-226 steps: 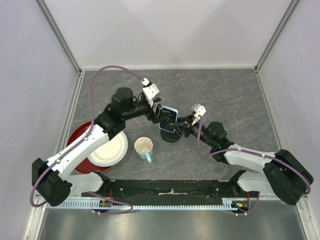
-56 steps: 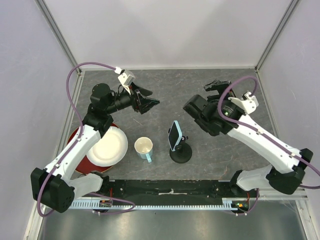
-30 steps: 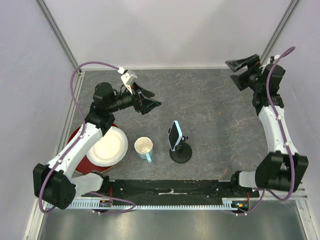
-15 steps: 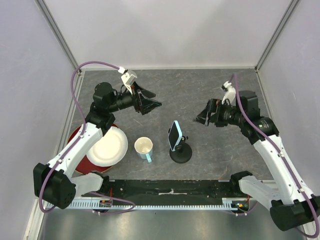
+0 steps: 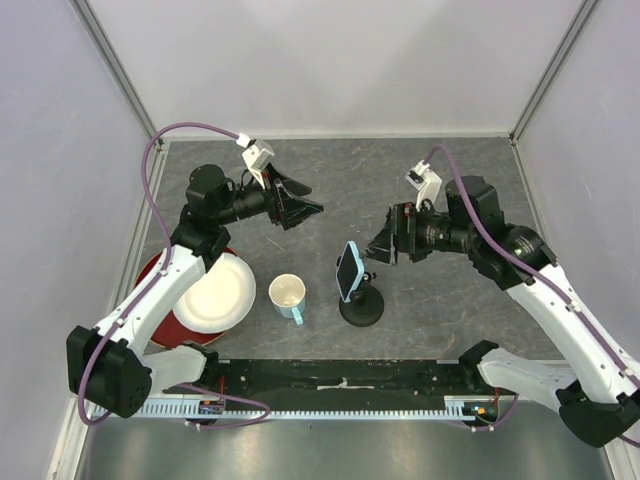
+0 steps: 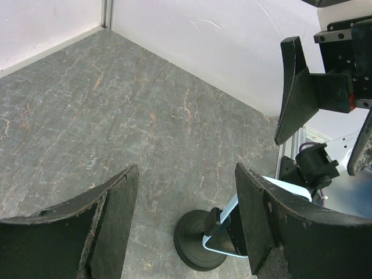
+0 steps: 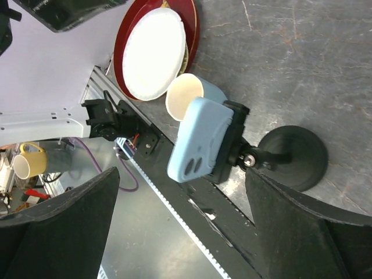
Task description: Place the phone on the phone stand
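left gripper (image 5: 305, 205): jaws apart, empty, hovering where it was a second ago | phone (image 5: 348, 272): black screen, light blue case, two lenses on its back, clamped tilted in the stand (image 5: 362, 308), just right of the cup (image 5: 288, 295) | right gripper (image 5: 383, 245): jaws wide, empty, swung in from the far right corner, now near the phone

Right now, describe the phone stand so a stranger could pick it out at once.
On the grey table, look near the front edge, just right of the cup. The phone stand is the black disc-based post there, alone in holding a light blue phone.
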Controlling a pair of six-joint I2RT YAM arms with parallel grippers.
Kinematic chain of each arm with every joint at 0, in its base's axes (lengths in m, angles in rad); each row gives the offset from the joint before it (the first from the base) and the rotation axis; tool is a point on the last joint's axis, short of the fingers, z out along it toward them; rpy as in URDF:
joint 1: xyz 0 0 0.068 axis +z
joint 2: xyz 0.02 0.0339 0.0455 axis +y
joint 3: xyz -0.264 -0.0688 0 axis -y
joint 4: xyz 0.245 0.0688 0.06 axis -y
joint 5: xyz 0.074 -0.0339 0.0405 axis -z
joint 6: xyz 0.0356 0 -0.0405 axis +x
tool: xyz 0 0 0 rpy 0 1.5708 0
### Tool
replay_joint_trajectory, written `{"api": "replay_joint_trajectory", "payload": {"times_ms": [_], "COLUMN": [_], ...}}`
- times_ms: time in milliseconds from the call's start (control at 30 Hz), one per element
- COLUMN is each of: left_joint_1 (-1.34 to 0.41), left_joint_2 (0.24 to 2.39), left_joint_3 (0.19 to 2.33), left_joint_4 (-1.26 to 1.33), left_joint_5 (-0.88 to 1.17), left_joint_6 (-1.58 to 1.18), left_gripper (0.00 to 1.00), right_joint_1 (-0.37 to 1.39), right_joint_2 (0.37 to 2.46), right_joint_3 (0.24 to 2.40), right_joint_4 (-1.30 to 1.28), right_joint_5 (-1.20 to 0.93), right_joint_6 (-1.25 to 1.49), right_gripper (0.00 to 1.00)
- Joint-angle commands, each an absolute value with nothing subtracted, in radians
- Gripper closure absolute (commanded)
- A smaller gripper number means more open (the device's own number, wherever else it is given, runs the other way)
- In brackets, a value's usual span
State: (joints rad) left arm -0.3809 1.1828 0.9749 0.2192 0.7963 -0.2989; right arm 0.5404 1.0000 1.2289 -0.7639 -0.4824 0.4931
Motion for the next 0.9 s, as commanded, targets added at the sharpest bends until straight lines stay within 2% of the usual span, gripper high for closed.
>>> {"api": "replay_joint_trajectory", "payload": {"times_ms": [0, 33, 200, 333, 433, 600, 700, 733, 833, 867], "left_joint_1": [-0.374, -0.374, -0.374, -0.374, -0.374, -0.373, -0.371, -0.371, -0.37, -0.368], "left_joint_2": [1.183, 1.184, 1.186, 1.184, 1.181, 1.173, 1.173, 1.173, 1.172, 1.17], "left_joint_3": [1.006, 1.008, 1.008, 1.012, 1.017, 1.019, 1.02, 1.022, 1.02, 1.02], "left_joint_4": [0.252, 0.252, 0.25, 0.242, 0.233, 0.229, 0.229, 0.229, 0.229, 0.229], "left_joint_5": [0.818, 0.819, 0.821, 0.821, 0.815, 0.81, 0.818, 0.818, 0.816, 0.815], "left_joint_6": [-0.324, -0.322, -0.325, -0.325, -0.321, -0.316, -0.321, -0.322, -0.322, -0.324], "left_gripper": [0.27, 0.27, 0.26, 0.26, 0.26, 0.26, 0.26, 0.26, 0.26, 0.26], "right_joint_1": [0.627, 0.662, 0.79, 0.873, 0.893, 0.911, 0.931, 0.942, 0.975, 0.983], "right_joint_2": [1.072, 1.084, 1.215, 1.279, 1.315, 1.35, 1.362, 1.365, 1.384, 1.387], "right_joint_3": [1.313, 1.321, 1.445, 1.506, 1.534, 1.554, 1.572, 1.578, 1.594, 1.6], "right_joint_4": [-0.798, -0.807, -0.961, -1.037, -1.081, -1.124, -1.126, -1.126, -1.129, -1.135], "right_joint_5": [-0.35, -0.327, -0.099, 0.053, 0.13, 0.147, 0.146, 0.138, 0.126, 0.139], "right_joint_6": [0.613, 0.626, 0.669, 0.725, 0.745, 0.759, 0.767, 0.775, 0.825, 0.845], "right_gripper": [0.08, 0.15, 0.23, 0.44, 0.49, 0.62, 0.75, 0.85, 1.0, 1.0]}}
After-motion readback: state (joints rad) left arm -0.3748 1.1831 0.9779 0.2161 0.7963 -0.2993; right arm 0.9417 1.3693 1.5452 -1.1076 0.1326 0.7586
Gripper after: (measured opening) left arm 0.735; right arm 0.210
